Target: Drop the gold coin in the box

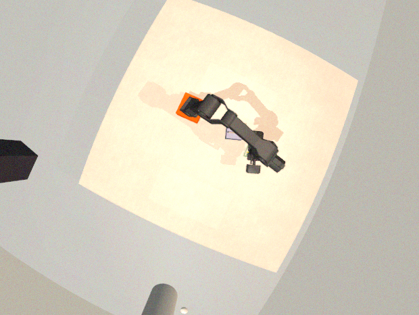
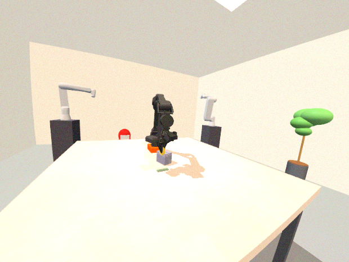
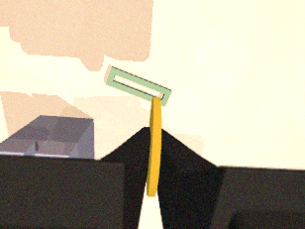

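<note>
The gold coin (image 2: 162, 151) (image 3: 155, 148) is seen edge-on in the wrist view, its far part sticking out past the fingertips. My gripper (image 2: 161, 149) (image 3: 152, 135) is shut on the coin and holds it in the air. The green holder (image 2: 162, 170) (image 3: 110, 76) lies on the table with its slot empty, beyond the coin's far edge in the wrist view and turned at an angle to it. The grey box (image 1: 233, 135) (image 2: 161, 158) (image 3: 84, 135) stands left of the fingers in the wrist view, partly hidden by a finger. Its slot is hard to make out.
The arm's orange base plate (image 1: 182, 110) (image 2: 152, 149) stands behind the box in the exterior view. The arm (image 1: 244, 130) reaches over part of the box in the top view. The pale table (image 1: 189, 203) (image 2: 169, 213) carries the arm's shadows around box and holder.
</note>
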{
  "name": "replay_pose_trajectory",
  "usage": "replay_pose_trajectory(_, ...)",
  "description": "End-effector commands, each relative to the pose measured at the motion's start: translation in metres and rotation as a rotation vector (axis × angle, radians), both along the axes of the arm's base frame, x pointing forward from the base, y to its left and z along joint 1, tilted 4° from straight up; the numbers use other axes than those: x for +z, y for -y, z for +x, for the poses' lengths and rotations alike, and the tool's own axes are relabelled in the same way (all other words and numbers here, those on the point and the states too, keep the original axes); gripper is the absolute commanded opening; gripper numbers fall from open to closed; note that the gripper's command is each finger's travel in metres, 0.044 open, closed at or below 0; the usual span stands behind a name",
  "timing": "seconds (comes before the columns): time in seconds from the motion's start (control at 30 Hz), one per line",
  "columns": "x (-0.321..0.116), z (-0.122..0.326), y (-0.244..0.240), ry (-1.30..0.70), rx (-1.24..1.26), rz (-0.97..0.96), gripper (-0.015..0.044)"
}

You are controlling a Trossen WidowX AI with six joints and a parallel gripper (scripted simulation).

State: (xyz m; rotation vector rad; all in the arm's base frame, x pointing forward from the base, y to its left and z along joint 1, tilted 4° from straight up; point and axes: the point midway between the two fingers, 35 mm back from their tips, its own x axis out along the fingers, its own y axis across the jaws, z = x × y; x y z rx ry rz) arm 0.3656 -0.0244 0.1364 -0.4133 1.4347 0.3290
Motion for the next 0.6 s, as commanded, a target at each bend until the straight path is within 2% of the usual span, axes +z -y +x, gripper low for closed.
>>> replay_pose_trajectory(0.0,0.0,-0.005,-0.003,-0.002,-0.009,0.006,0.0)
replay_pose_trajectory(0.57,0.0,-0.045,-0.023,-0.006,-0.009,0.008,0.0)
